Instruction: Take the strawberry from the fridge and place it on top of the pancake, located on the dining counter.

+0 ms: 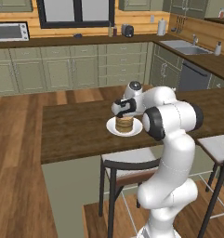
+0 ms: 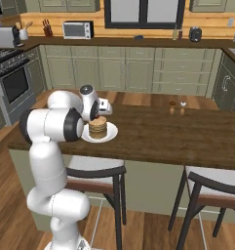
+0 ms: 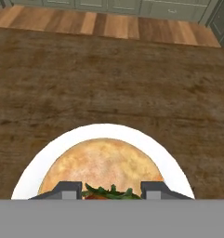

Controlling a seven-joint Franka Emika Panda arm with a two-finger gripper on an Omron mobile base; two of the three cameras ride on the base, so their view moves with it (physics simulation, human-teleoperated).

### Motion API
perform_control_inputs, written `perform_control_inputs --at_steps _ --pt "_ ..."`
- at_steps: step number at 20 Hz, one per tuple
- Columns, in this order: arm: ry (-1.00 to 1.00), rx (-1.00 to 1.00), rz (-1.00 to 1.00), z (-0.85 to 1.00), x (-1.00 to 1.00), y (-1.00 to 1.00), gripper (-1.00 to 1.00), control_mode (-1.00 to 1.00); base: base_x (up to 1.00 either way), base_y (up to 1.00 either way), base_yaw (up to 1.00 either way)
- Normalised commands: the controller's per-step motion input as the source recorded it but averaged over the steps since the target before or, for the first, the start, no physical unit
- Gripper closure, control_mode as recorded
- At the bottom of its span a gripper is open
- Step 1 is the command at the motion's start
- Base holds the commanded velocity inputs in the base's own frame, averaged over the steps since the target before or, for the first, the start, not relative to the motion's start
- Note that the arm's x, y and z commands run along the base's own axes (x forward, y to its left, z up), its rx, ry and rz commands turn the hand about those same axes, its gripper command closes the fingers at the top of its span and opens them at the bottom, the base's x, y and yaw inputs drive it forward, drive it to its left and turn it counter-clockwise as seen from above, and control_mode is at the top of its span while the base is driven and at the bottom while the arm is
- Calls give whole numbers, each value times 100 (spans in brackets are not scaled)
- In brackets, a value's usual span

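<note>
While the hand (image 3: 111, 189) is held clenched on the strawberry (image 3: 106, 193), whose green leaves and a sliver of red are seen between the two finger tips, the pancake (image 3: 102, 165) lies directly beneath it on its white plate (image 3: 34, 167). Seen from the base views, the hand (image 1: 119, 110) is poised just above the stack on the dark wooden surface (image 1: 71, 128). The coming release is judged to turn on this vertical alignment: the berry sits roughly over the stack's middle.
</note>
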Motion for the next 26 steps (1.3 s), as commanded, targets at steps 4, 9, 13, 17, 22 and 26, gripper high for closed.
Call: perform_control_inputs --at_steps 4,9,13,17,22,26 --pt "0 0 0 -4 3 0 100 -100 0 0 0" --pt "0 0 0 -17 2 0 100 -100 0 0 0" --pt "1 0 0 -23 1 0 100 -100 0 0 0" --pt "1 0 0 -16 0 0 100 -100 0 0 0" --pt "2 0 0 -8 0 0 100 -100 0 0 0" --pt "4 0 0 -7 0 0 -100 -100 0 0 0"
